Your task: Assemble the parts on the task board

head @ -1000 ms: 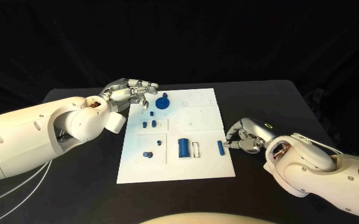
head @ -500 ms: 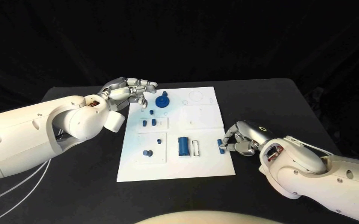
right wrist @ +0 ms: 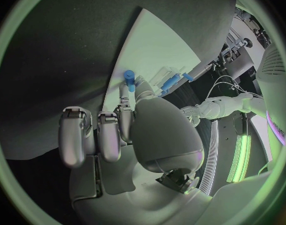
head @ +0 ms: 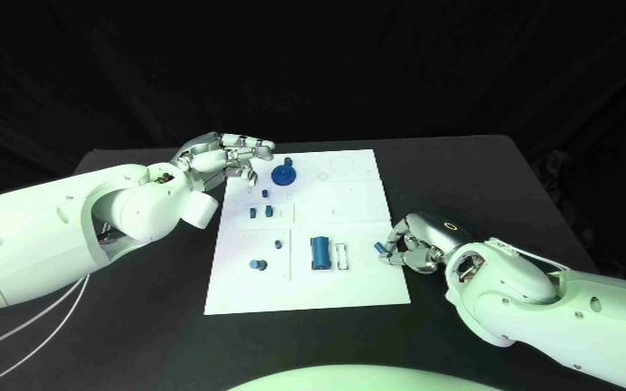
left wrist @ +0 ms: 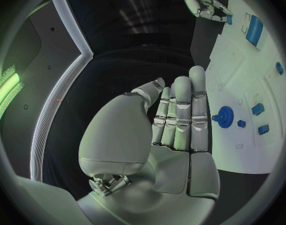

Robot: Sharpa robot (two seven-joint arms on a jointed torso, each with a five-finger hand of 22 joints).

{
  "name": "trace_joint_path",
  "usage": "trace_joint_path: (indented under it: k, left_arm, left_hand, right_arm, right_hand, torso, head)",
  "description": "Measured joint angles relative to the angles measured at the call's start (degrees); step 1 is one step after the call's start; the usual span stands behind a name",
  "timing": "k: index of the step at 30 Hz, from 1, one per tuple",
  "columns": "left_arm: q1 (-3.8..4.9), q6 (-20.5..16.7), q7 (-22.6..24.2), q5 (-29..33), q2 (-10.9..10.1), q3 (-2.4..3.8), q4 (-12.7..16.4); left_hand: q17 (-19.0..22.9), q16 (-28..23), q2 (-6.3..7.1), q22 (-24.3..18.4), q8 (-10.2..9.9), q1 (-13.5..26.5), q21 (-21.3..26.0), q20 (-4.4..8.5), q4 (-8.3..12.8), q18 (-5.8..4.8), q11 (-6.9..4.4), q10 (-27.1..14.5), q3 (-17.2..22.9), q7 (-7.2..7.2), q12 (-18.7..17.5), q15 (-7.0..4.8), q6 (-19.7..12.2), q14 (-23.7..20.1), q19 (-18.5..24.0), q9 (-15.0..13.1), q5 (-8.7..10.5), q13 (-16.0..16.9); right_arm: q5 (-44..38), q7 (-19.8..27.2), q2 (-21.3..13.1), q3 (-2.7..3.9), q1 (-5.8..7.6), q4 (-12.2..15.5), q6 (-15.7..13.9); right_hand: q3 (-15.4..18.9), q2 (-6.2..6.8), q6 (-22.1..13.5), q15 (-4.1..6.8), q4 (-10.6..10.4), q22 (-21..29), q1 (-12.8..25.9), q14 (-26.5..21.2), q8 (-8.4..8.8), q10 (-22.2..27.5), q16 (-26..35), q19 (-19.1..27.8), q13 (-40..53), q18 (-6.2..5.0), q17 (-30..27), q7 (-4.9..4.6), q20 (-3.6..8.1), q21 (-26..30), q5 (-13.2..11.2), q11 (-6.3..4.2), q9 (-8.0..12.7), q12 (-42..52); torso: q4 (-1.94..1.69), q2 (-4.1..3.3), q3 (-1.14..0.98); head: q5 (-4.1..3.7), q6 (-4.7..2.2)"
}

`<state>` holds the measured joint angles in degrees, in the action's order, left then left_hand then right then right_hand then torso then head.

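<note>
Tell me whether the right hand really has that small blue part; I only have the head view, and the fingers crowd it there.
Observer: Yes. The right wrist view shows the right hand pinching the small blue part between thumb and a fingertip, its end sticking out above them.
Operator: Is it over the board?
Observer: It looks so: in that view the part sits against the edge of the task board, though contact cannot be told.
Operator: And the left hand, anything in it?
Observer: Nothing. The left wrist view shows the left hand with a bare palm and straight fingers, the blue gear just beyond them, untouched.
</note>
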<state>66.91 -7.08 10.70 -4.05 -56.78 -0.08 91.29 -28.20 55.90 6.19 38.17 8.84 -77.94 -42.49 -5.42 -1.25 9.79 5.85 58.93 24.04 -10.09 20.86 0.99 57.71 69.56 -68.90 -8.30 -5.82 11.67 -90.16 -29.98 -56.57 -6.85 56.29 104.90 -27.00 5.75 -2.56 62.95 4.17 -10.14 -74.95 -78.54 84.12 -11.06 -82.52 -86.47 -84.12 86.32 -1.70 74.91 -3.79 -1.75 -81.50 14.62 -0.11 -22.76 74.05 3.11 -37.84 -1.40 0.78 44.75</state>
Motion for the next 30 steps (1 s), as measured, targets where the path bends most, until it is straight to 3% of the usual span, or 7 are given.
trace_joint_path:
  k: [11,19,27,30]
  left_arm:
    - [0.00,0.1,-0.1,0.0,-0.1,0.00,0.1]
    - [0.00,0.1,-0.2,0.0,-0.2,0.00,0.1]
    - [0.00,0.1,-0.3,0.0,-0.3,0.00,0.1]
    - [0.00,0.1,-0.3,0.0,-0.3,0.00,0.1]
  left_hand:
    - [0.0,0.0,0.00,0.0,0.0,0.0,0.0,0.00,0.0,0.00,0.00,0.0,0.0,0.00,0.0,0.00,0.0,0.0,0.0,0.0,0.00,0.0]
    - [0.1,0.0,0.00,-0.1,0.2,0.0,0.2,0.00,-0.2,0.00,0.00,0.0,-0.2,0.00,0.2,0.00,0.0,0.0,0.0,0.0,0.00,0.0]
    - [0.1,0.0,0.00,-0.1,0.2,0.0,0.2,0.00,-0.2,0.00,0.00,0.0,-0.2,0.00,0.2,0.00,0.0,0.0,0.0,0.0,0.00,0.0]
    - [0.1,0.0,0.00,-0.1,0.2,0.0,0.2,0.00,-0.2,0.00,0.00,0.0,-0.2,0.00,0.2,0.00,0.0,0.0,0.0,0.0,0.00,0.0]
  right_arm:
    - [-2.4,-0.6,1.1,0.32,-0.23,-0.5,1.5]
    - [-7.2,-1.2,2.1,0.37,-0.21,-0.6,3.5]
    - [-12.7,-1.9,3.1,0.34,-0.23,-0.7,5.3]
    - [-14.3,-2.1,3.5,0.33,-0.24,-0.7,5.8]
  right_hand:
    - [-0.1,0.33,0.4,0.00,0.1,0.0,0.3,0.0,-0.02,0.0,0.0,0.0,-0.1,0.00,0.0,0.36,0.00,-0.3,-0.2,0.00,0.2,0.1]
    - [-2.0,2.93,1.0,0.23,2.7,0.0,-2.4,-0.2,-0.01,0.1,0.0,0.2,-0.3,0.00,0.0,0.59,0.22,-0.3,-0.2,-0.12,0.8,-0.2]
    - [-3.5,3.77,1.2,0.22,4.0,0.0,-3.7,-0.2,0.52,0.3,0.0,0.2,-0.2,0.00,0.0,0.41,0.22,0.0,0.7,-0.52,1.4,-1.6]
    - [-4.6,3.93,1.4,0.22,4.0,0.0,-3.8,-0.2,0.79,0.3,0.0,0.2,-0.2,0.00,0.0,0.20,0.22,0.0,2.4,-0.52,1.6,-1.7]
  torso:
    - [0.01,0.03,-0.03]
    - [0.04,0.06,0.00]
    - [0.05,0.11,0.03]
    - [0.04,0.12,0.04]
  head:
    - [0.20,0.29]
    - [0.35,0.52]
    - [0.55,0.58]
    - [0.56,0.55]
